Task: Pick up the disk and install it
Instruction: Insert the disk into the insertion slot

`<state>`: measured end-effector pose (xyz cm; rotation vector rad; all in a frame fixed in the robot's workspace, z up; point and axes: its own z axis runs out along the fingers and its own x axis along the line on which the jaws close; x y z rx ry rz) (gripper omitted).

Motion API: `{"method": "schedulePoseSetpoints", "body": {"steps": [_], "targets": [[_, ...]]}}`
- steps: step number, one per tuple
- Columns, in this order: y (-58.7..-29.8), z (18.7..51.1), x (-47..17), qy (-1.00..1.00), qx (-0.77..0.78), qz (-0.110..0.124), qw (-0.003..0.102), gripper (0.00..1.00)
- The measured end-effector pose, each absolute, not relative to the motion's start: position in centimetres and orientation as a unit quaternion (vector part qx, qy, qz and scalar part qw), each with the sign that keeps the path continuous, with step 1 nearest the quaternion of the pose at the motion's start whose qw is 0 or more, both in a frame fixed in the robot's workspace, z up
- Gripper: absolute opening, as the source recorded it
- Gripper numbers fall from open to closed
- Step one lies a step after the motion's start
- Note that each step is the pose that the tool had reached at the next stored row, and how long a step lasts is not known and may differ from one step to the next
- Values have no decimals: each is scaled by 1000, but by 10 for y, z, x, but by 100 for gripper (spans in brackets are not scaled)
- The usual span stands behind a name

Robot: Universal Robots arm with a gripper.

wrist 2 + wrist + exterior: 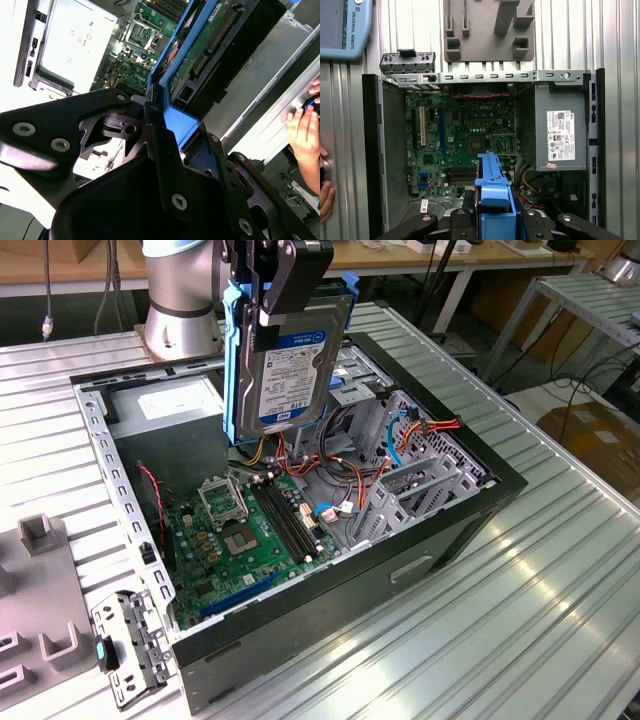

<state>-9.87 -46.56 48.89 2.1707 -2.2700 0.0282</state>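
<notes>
One flat black-and-silver metal hard disk [295, 360], white label, blue plastic side rails: it hangs on edge above the open black computer case [500, 495], clear of the green motherboard [240, 540] and loose coloured cables [345, 472]. One black gripper [285, 290], clamped shut across the disk's two faces near its upper end. We judge this leaves the lower end free to enter. One grey metal drive cage [420, 485], near the disk. One grey power-supply box [560, 130]. One person's hand [305, 130], outside the case wall
</notes>
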Motion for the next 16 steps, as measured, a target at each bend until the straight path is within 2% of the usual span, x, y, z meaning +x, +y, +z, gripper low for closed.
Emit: {"method": "schedulePoseSetpoints", "body": {"steps": [16], "targets": [[-497, 488, -91, -723, 691, 12, 3, 37]]}}
